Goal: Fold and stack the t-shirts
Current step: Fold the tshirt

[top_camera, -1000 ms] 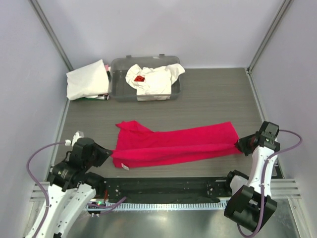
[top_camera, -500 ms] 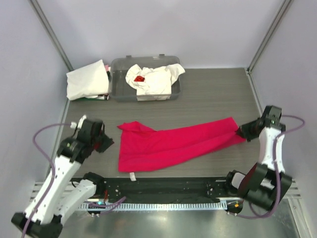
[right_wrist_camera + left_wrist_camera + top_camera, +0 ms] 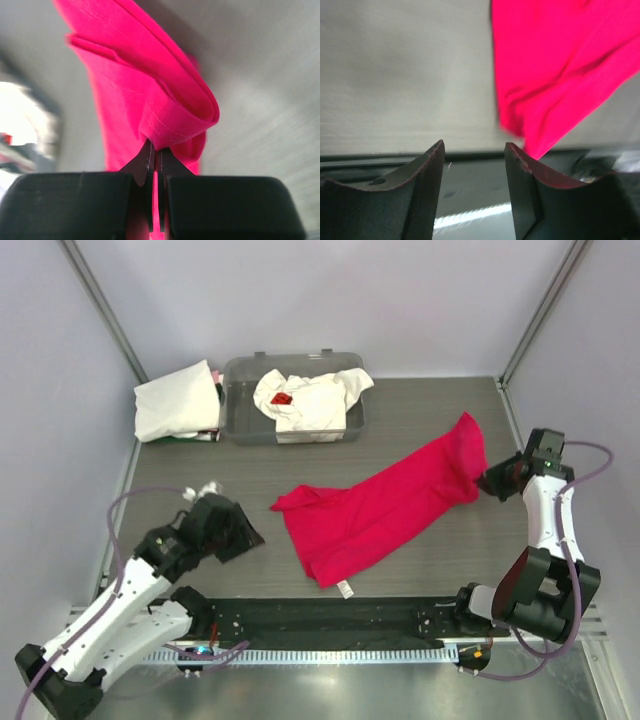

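Observation:
The crimson red t-shirt [image 3: 385,502] lies stretched diagonally across the table, from its lower left end near the front rail up to the right. My right gripper [image 3: 484,483] is shut on the shirt's hemmed right end [image 3: 170,117] and holds it lifted. My left gripper [image 3: 252,532] is open and empty, to the left of the shirt's lower end, which shows in the left wrist view [image 3: 555,70]. A crumpled white t-shirt with a small red mark [image 3: 305,400] lies in the clear grey tub [image 3: 236,410]. Another white t-shirt [image 3: 177,402] sits folded at the back left.
The black front rail [image 3: 320,615] runs along the near table edge just below the shirt's lower end. The cell walls stand close on both sides, the right one just past my right gripper.
My right gripper has pulled the red shirt's right end up and away, swinging the shirt into a diagonal. My left gripper has let go of the left end and moved right.

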### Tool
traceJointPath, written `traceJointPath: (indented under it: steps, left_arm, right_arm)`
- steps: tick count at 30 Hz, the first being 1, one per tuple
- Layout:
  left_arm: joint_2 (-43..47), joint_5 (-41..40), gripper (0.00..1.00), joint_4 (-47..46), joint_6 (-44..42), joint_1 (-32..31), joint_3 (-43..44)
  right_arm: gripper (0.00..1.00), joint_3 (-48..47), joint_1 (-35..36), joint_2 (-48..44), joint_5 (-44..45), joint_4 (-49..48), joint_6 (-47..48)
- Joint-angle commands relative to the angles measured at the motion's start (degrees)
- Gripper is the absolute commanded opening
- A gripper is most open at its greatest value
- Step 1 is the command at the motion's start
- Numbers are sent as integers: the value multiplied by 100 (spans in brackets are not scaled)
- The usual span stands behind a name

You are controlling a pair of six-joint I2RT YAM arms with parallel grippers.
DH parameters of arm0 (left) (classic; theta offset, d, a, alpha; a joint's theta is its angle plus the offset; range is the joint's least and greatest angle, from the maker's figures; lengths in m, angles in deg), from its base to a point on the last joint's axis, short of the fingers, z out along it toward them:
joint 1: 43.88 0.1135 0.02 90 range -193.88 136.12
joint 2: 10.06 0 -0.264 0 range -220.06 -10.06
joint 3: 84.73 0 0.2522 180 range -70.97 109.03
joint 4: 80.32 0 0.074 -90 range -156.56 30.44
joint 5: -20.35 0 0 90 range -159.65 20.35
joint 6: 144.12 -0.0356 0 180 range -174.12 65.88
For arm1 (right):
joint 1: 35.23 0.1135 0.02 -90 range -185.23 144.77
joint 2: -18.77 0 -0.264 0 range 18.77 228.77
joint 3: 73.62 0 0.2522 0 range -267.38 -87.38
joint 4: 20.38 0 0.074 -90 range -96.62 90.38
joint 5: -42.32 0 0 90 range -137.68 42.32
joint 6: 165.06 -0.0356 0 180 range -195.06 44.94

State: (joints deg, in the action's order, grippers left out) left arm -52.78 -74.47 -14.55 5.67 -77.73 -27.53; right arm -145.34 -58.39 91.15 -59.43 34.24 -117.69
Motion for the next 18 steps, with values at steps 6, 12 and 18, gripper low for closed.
traceJointPath:
  steps: [6, 12, 18]
  left_arm:
    - [-592, -555, 63, -2167, 1412, -2494, -1005]
    - [-2353, -934, 66, -2467, 1430, -3304, -4]
    - [-3198, -793, 61, -2520, 1693, -3409, 244]
  right_arm:
    - [1, 952, 13, 153, 173, -755, 360]
    - [1, 891, -13, 382, 234, -755, 589]
    - [1, 874, -92, 514, 138, -773, 589]
